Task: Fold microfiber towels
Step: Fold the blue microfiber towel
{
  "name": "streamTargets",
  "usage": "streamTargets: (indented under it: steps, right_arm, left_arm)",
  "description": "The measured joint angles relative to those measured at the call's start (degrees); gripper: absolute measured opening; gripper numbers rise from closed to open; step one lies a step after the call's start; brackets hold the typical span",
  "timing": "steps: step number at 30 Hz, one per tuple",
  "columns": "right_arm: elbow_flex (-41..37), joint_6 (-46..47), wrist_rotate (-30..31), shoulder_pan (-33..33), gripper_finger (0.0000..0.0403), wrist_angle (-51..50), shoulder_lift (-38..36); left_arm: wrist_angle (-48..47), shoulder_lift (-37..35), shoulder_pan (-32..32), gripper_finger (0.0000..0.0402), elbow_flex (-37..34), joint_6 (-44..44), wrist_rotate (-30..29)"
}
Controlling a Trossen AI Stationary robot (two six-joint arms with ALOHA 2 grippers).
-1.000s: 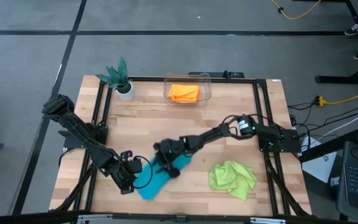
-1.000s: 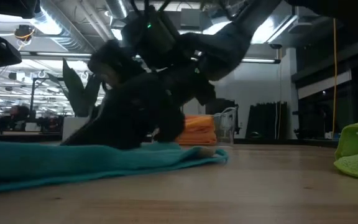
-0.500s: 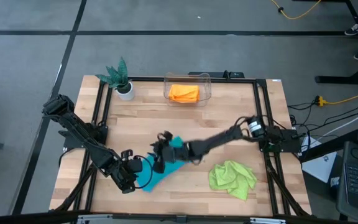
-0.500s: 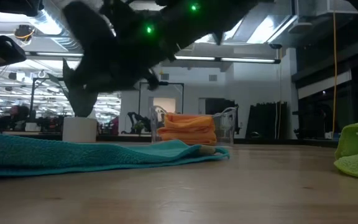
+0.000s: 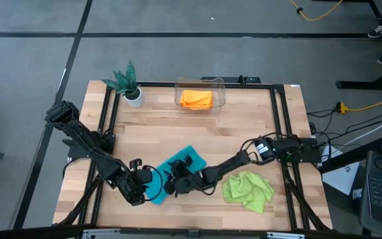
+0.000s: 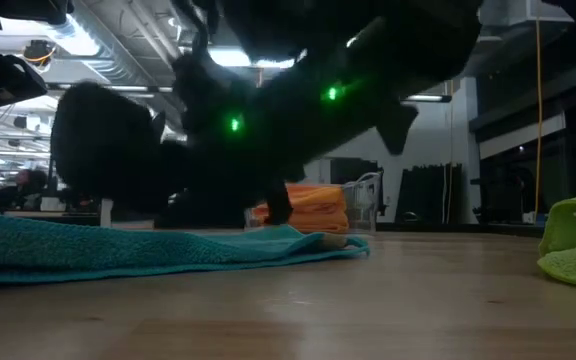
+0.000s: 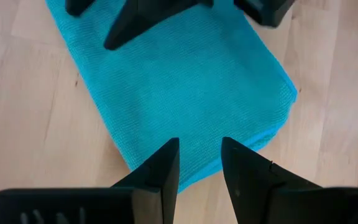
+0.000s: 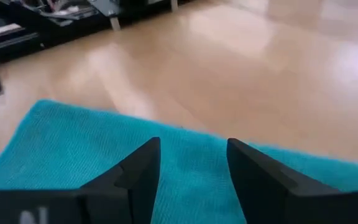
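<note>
A teal-blue towel point(image 5: 183, 161) lies flat in a folded oblong on the table at the near middle; it also shows in the low view point(image 6: 118, 255). My right gripper point(image 5: 175, 183) is open and low over its middle, with towel between its fingers in the right wrist view point(image 8: 191, 163). My left gripper point(image 5: 141, 187) is open, its fingertips point(image 7: 194, 158) over the towel's near-left end point(image 7: 185, 168). A lime green towel point(image 5: 248, 189) lies crumpled at the near right. An orange towel point(image 5: 196, 99) lies folded in a clear bin. My left gripper stands with its two fingertips over the towel's near-left edge point(image 7: 197, 177); I cannot tell whether they touch it. My right gripper comes slanting down from the table's right over the towel's top layer point(image 8: 191, 180); I cannot tell whether its fingers touch the cloth.
The clear bin point(image 5: 201, 85) stands at the far middle. A green plant in a white pot point(image 5: 131, 93) stands at the far left. A black frame point(image 5: 278, 119) runs along the table's edges. Bare wood shows between the bin and the towels.
My right gripper has risen off the teal towel, gone a little toward the far edge, then swung toward the near edge and come down low over the towel again. The towel has shifted a little toward the far edge.
</note>
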Motion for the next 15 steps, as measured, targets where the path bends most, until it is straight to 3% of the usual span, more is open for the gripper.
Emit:
streamTargets:
  steps: [3,6,11,15]
  right_arm:
    - [-0.1,0.2,-0.1,0.0,0.0188,0.1,1.9]
    - [0.2,-11.1,-6.8,-1.0,0.0188,0.9,2.3]
    - [0.3,-30.9,-34.6,-6.6,0.0188,2.9,2.0]
    - [0.2,-39.2,-55.3,-11.7,0.0188,5.5,2.3]
  left_arm:
    - [0.0,0.0,0.0,0.0111,0.0,0.0,-0.1]
    - [0.0,0.0,0.0,0.0111,0.0,0.0,-0.2]
    - [0.0,0.0,0.0,0.0111,0.0,0.0,-0.3]
    - [0.0,0.0,0.0,0.0111,0.0,0.0,-0.6]
